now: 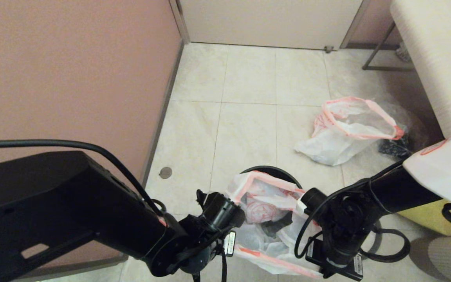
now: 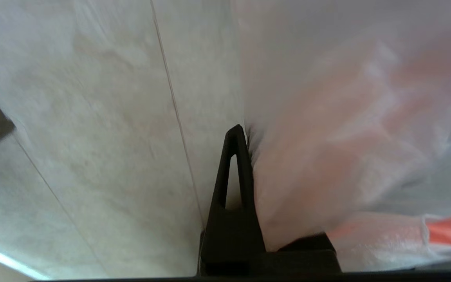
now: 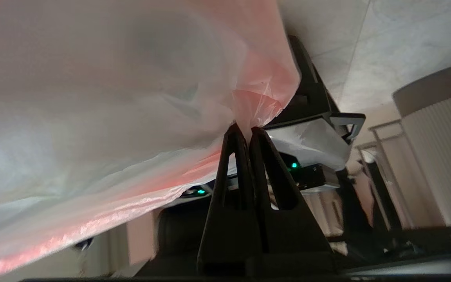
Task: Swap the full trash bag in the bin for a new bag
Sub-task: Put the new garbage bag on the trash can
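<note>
The new bag (image 1: 262, 211), limp white plastic with a pink-red rim and red printing, hangs spread over the black bin (image 1: 273, 170), hiding all but the bin's far rim. My left gripper (image 2: 246, 134) is shut on the bag's left edge; one finger (image 2: 235, 168) shows, the other is under the plastic. My right gripper (image 3: 246, 130) is shut on the pink rim at the bag's right edge. The full trash bag (image 1: 345, 133) lies on the floor to the far right of the bin, mouth open. The grey hoop is partly in view.
A clear bag with black stuff (image 1: 399, 145) lies beside the full bag. A yellow bag (image 1: 425, 219) sits at the right, under my right arm. A white bench (image 1: 437, 58) stands at the far right, a pink wall (image 1: 73, 78) on the left.
</note>
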